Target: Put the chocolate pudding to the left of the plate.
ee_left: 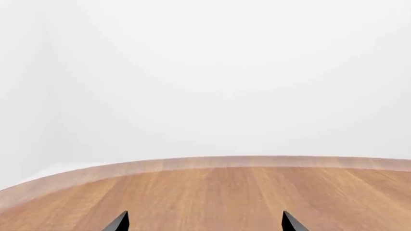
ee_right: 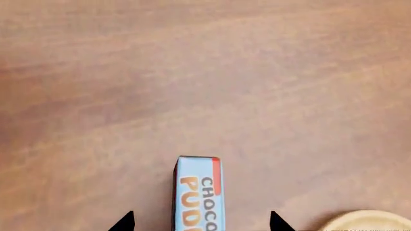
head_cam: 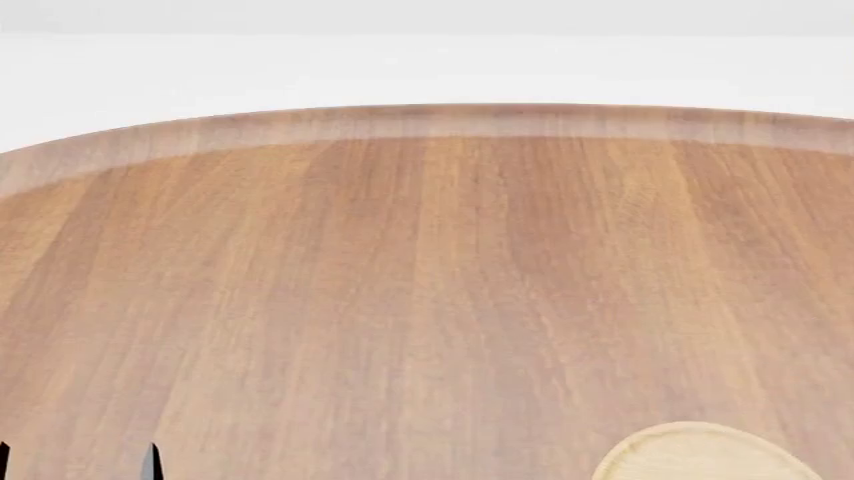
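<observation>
In the right wrist view the chocolate pudding (ee_right: 198,192) shows its light blue top with a red corner, and it rests on the wooden table. My right gripper (ee_right: 200,222) is open, one fingertip on each side of the box, with clear gaps to both. The edge of the light-tan plate (ee_right: 369,221) shows close to the box, and it also shows at the bottom right of the head view (head_cam: 701,452). My left gripper (ee_left: 205,222) is open and empty over bare wood; its tips show at the bottom left of the head view (head_cam: 78,465). The pudding and the right gripper are out of the head view.
The round wooden table (head_cam: 427,250) has a raised paler rim (head_cam: 427,120) at the far side, with white floor or wall beyond. The left wrist view shows the same rim (ee_left: 205,162) ahead of the left gripper.
</observation>
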